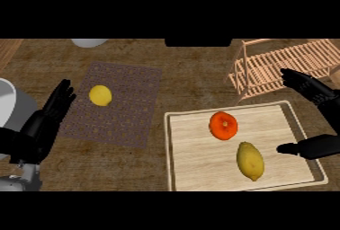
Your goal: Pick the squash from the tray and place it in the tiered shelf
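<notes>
A yellow, elongated squash [250, 161] lies on the pale wooden tray [196, 157] at the lower right. Just above it on the tray sits a round orange-red fruit [224, 125]. The wooden slatted tiered shelf [279, 63] stands at the upper right, beyond the tray's far corner. My right hand [312, 147] is open at the right edge: its thumb lies over the tray's right side, a short gap from the squash, and its fingers [305, 86] reach up in front of the shelf. It holds nothing. My left hand [56, 105] rests open at the left, fingers up.
A dark woven mat [123, 112] lies left of the tray with a small yellow lemon [100, 95] on it. A white round object [88, 42] shows at the top edge. A large pale grey rounded object [10, 108] sits at the far left.
</notes>
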### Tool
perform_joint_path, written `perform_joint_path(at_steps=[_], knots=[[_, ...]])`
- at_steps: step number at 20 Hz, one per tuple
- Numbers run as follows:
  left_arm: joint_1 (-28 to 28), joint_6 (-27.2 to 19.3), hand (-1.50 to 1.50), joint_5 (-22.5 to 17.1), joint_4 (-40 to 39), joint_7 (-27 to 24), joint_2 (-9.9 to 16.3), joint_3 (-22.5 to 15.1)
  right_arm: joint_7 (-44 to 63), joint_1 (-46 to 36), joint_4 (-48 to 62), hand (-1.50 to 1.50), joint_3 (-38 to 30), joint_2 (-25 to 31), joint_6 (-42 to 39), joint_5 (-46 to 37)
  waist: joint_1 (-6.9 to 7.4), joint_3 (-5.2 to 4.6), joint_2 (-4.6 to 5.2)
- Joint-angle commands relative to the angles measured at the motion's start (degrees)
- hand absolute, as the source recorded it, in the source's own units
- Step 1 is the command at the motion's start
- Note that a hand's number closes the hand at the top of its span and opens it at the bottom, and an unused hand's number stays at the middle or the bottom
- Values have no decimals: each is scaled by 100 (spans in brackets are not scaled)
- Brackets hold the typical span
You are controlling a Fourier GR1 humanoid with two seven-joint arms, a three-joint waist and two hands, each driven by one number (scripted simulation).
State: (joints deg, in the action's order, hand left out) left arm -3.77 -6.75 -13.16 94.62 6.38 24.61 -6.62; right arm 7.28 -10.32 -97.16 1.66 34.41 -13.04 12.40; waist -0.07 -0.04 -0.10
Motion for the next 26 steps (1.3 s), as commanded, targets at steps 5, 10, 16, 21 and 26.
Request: perform_joint_path(at_steps=[5,10,16,21,26], knots=[[-32,-29,0,183,-78,49,-182,86,1517,-328,-991,-150,318,519,-506,-284,-3,-1,-3],[160,229,0,160,273,88,-175,252,2041,-789,-714,-150,691,62,-592,-734,60,2,8],[-76,231,0,323,28,220,-362,143,2573,-1293,-504,-150,1539,-277,-500,-1957,73,1,13],[46,391,0,355,42,156,-449,357,2302,-1197,-35,-150,1605,-583,-800,-2419,38,4,13],[132,485,0,558,201,244,-639,397,2520,-824,-488,-150,1547,-873,-995,-2777,7,3,5]])
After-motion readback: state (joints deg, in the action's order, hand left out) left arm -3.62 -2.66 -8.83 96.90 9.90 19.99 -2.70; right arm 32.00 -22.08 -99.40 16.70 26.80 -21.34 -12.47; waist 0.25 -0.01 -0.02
